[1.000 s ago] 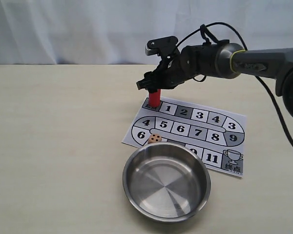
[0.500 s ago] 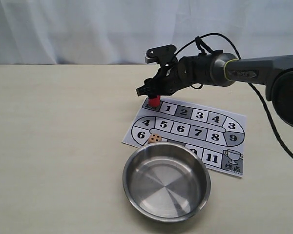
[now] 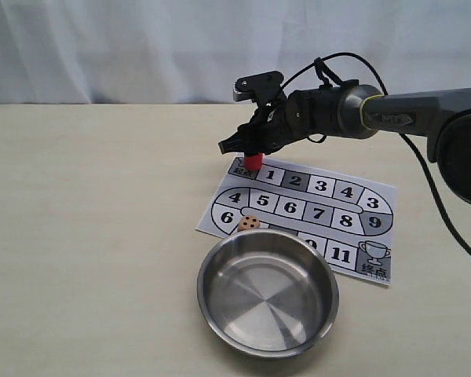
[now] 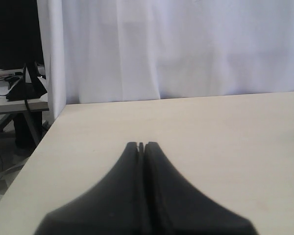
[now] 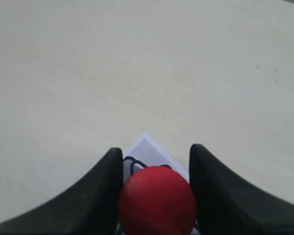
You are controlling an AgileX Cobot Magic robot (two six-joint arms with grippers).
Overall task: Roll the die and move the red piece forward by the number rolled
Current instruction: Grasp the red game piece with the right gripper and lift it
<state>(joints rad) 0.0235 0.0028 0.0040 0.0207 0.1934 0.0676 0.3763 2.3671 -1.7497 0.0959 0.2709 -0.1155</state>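
Note:
The red piece (image 3: 253, 161) stands on the start square at the far left corner of the numbered game board (image 3: 323, 206). My right gripper (image 3: 250, 151) is down over it. In the right wrist view the red piece (image 5: 157, 198) fills the gap between both fingers of the right gripper (image 5: 156, 148), which is shut on it. The die (image 3: 250, 224), a small tan cube with dark pips, lies on the board next to square 6, just behind the bowl. My left gripper (image 4: 141, 145) is shut on nothing above bare table and is out of the exterior view.
A steel bowl (image 3: 268, 292) sits at the front, overlapping the board's near edge and hiding part of the bottom row of squares. A white curtain (image 3: 141, 47) runs along the table's far edge. The right arm's cable (image 3: 447, 212) hangs at the right.
My right gripper came down over the red piece, so less of the piece shows below the fingers. The die, the bowl and the board have not moved.

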